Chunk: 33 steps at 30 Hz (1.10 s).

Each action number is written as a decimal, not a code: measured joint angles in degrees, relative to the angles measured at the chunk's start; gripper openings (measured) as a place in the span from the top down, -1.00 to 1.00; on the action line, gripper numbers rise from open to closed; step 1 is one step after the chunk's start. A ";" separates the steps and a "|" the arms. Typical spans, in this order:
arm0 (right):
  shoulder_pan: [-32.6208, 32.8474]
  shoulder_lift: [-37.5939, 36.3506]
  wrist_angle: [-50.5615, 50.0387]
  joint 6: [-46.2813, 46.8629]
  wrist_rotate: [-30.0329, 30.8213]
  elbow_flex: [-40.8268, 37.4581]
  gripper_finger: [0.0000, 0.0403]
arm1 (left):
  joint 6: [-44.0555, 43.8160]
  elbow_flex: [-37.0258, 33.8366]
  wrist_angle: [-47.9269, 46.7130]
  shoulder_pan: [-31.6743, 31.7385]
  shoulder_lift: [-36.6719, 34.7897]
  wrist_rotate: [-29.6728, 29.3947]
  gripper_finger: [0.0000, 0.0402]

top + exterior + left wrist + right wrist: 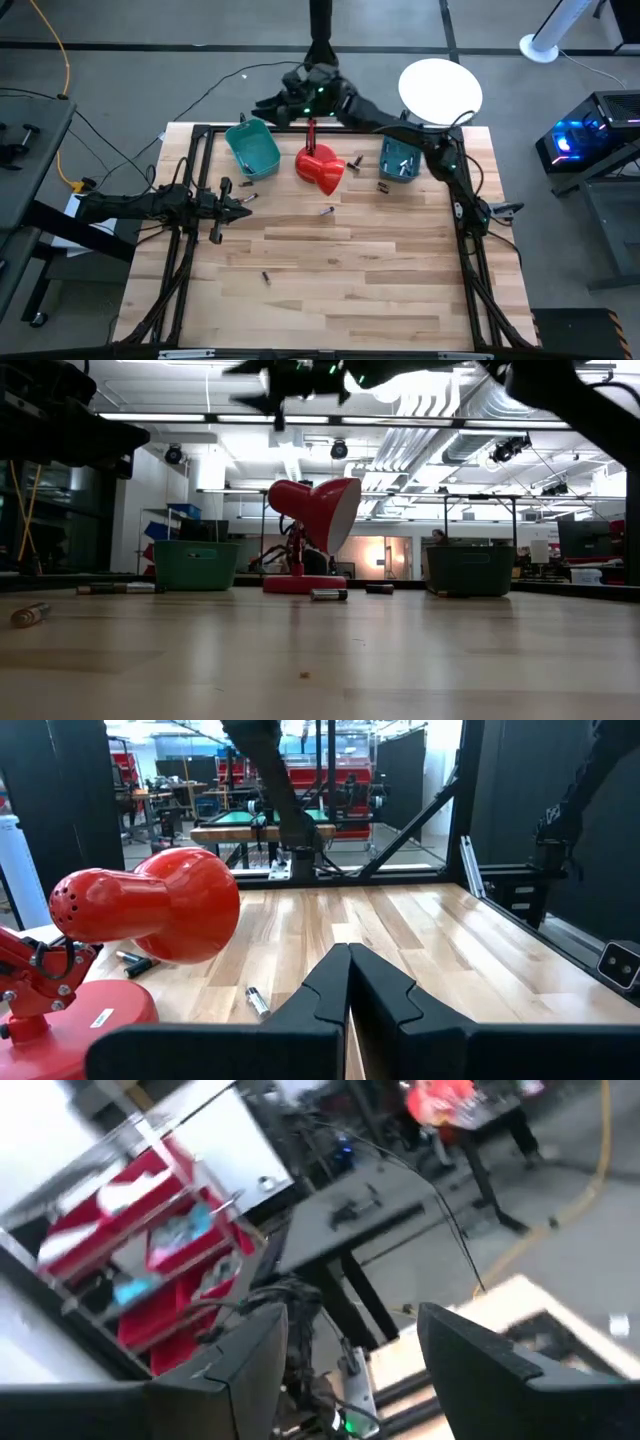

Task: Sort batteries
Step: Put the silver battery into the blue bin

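Note:
Small dark batteries lie scattered on the wooden table: one at mid-table, one toward the near left, and others near the lamp and the right bin. Three show in the left wrist view, and others in the low view. My left gripper is shut at the table's left, with nothing showing between its fingers. My right gripper is open and empty. It is high over the far edge, behind the left teal bin.
A red desk lamp stands between the left teal bin and the right teal bin, which holds some cells. A black frame runs along the table's left, far and right edges. A white round object stands beyond the far right corner.

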 joint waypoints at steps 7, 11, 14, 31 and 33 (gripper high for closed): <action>2.35 -8.73 -16.53 -11.23 3.05 0.00 -0.09 | 0.48 0.00 1.04 0.11 0.11 -6.15 1.00; 4.90 -12.63 -23.56 -11.88 9.43 0.00 -0.09 | 1.87 -0.04 2.56 0.11 0.12 -7.64 1.00; 7.24 -15.04 -27.17 -11.87 14.98 -0.01 -0.09 | -3.90 -0.02 13.70 0.15 0.64 -9.86 1.00; 13.41 -20.37 -62.29 -12.98 30.05 -0.89 -0.09 | -6.12 43.18 -31.50 7.44 41.18 -13.34 1.00; 14.45 -20.29 -66.07 -12.75 30.05 -2.38 -0.09 | -13.29 44.32 -40.21 8.23 46.12 -15.07 1.00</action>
